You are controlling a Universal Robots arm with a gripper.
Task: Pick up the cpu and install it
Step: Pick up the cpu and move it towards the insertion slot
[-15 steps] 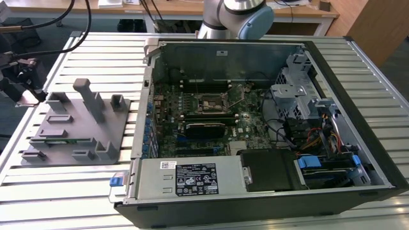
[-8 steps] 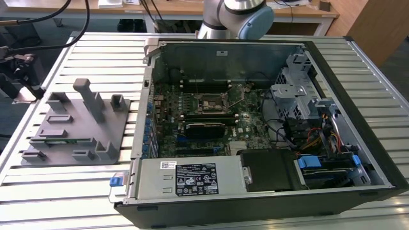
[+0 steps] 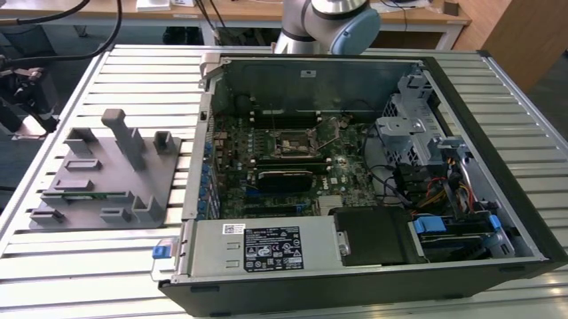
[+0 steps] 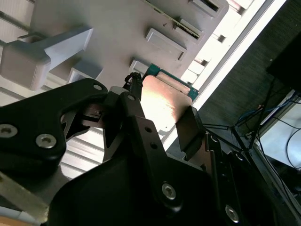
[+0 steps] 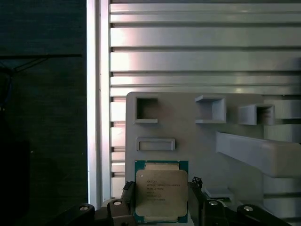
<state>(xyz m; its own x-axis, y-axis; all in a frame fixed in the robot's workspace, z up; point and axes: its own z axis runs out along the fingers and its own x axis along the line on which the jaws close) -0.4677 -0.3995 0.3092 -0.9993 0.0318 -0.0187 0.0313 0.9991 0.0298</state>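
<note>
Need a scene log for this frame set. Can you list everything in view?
cpu: 1, silver-grey top with green edge, between the gripper's fingers, over the fixture
fixture: 1, grey, on the table, at the exterior view's left of the case
case: 1, black, open, on the table
motherboard: 1, green, inside the case
socket: 1, dark with a metal frame, mid motherboard
power supply: 1, silver-grey with a black label, in the case
table: 1, pale slatted metal, under everything
arm: 1, silver and light blue, behind the case
gripper: 1, black, shut on the cpu
</note>
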